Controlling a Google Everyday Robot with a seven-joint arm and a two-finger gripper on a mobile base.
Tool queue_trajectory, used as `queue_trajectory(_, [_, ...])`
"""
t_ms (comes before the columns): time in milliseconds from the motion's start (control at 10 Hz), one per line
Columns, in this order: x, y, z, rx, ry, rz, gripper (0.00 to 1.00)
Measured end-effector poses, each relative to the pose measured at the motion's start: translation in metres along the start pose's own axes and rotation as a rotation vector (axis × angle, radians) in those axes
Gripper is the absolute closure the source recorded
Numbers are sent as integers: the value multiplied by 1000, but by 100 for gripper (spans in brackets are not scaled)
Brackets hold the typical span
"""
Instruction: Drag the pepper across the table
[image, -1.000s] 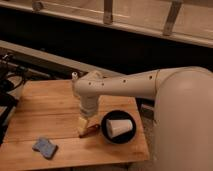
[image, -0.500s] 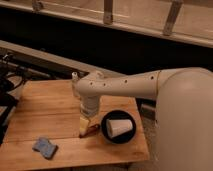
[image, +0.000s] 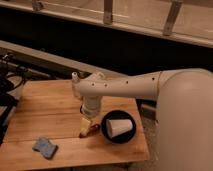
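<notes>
The pepper (image: 91, 130) is a small reddish-brown object lying on the light wooden table (image: 45, 110), just left of the black bowl (image: 118, 127). My white arm reaches in from the right, and my gripper (image: 85, 126) points down with its yellowish fingers (image: 85, 125) above the pepper's left end. The fingers partly cover the pepper.
The black bowl holds a white cup lying on its side (image: 119, 127). A blue-grey sponge (image: 45, 147) lies near the table's front left corner. Dark equipment stands off the table's left edge (image: 6, 90). A dark counter wall runs behind the table.
The gripper and the pepper have barely shifted; the scene looks much the same.
</notes>
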Motion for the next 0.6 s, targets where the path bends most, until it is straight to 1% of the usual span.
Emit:
queue_trajectory(300, [0, 0, 2, 2, 2, -4, 20])
queue_trajectory(400, [-2, -1, 5, 35, 5, 0, 20])
queue_trajectory(500, [-6, -2, 10, 80, 6, 2, 20])
queue_trajectory(600, [-10, -1, 15, 103, 7, -5, 20])
